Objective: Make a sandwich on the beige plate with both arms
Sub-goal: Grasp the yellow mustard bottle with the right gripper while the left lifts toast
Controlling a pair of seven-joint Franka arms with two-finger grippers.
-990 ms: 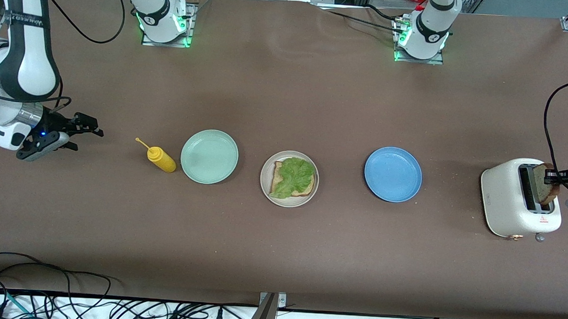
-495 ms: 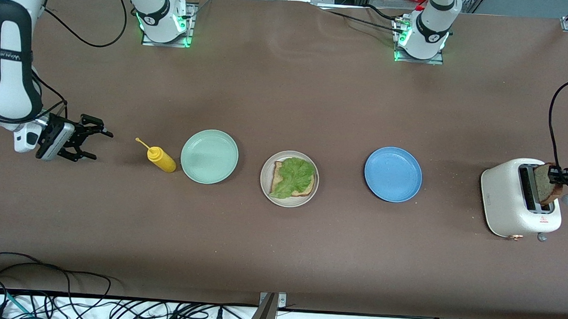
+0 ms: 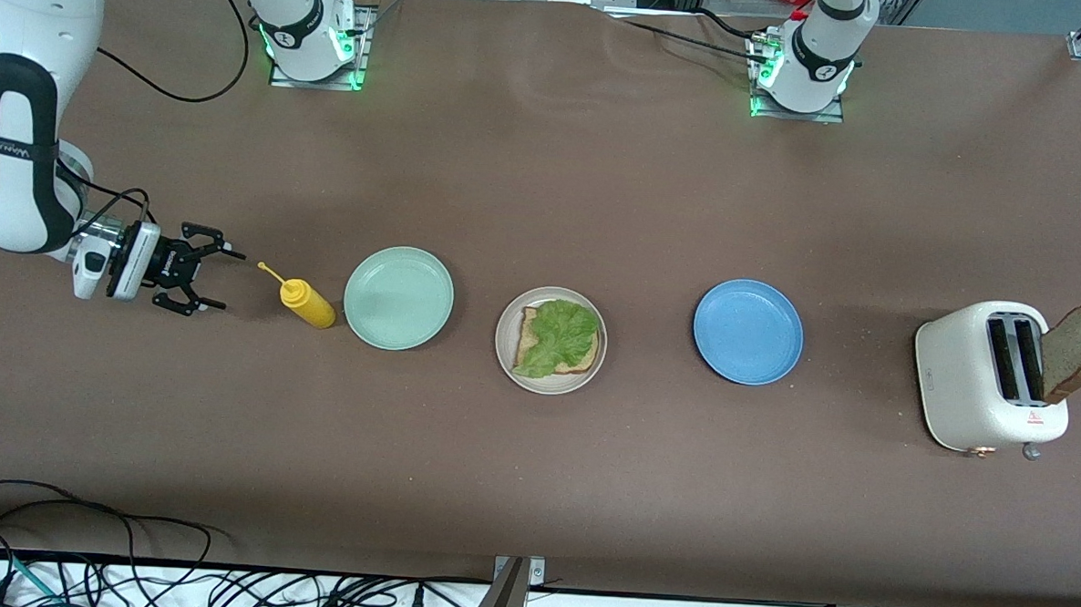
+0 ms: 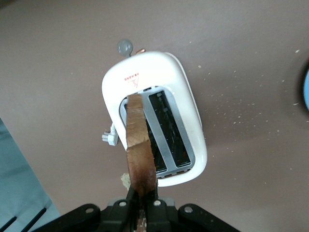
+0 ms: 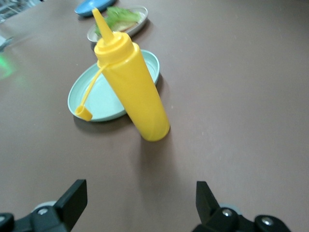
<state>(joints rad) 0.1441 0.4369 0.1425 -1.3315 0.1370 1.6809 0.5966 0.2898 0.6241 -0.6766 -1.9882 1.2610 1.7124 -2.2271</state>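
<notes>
Beige plate (image 3: 507, 355), mid-table among three plates, carries one bread slice (image 3: 530, 338) under one lettuce leaf (image 3: 560, 335). The left gripper (image 4: 142, 209) is clamped on a second slice (image 3: 1076, 355) over the toaster (image 3: 966, 377) at the table's edge. The right gripper (image 3: 214, 278) hangs by the mustard bottle (image 3: 307, 303), fingers apart.

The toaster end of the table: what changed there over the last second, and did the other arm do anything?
The left gripper, shut on the bread slice, lifted it out of the toaster toward the table's end. The right gripper, open, moved along the table toward the yellow mustard bottle. The beige plate with bread and lettuce, the mint-green plate and the blue plate stayed put.
</notes>
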